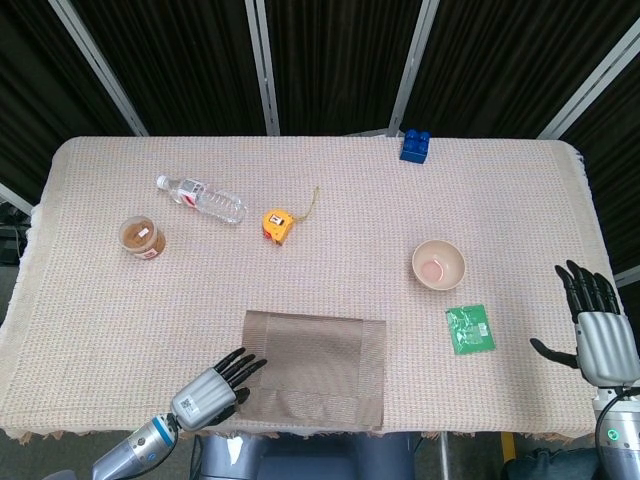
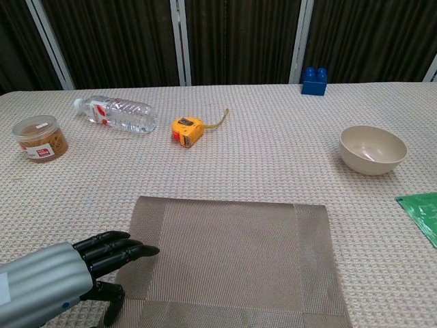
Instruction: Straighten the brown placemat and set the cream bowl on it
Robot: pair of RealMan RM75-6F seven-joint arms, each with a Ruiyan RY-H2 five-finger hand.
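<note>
While the left hand (image 2: 82,263) rests open-fingered on the mat's (image 2: 225,260) near-left corner, the bowl (image 1: 438,265) lies nearer the open right hand (image 1: 598,335).

Table (image 1: 500,200) under a beige woven cloth, before dark pleated curtains (image 1: 330,60) with pale metal struts (image 1: 262,65).
</note>
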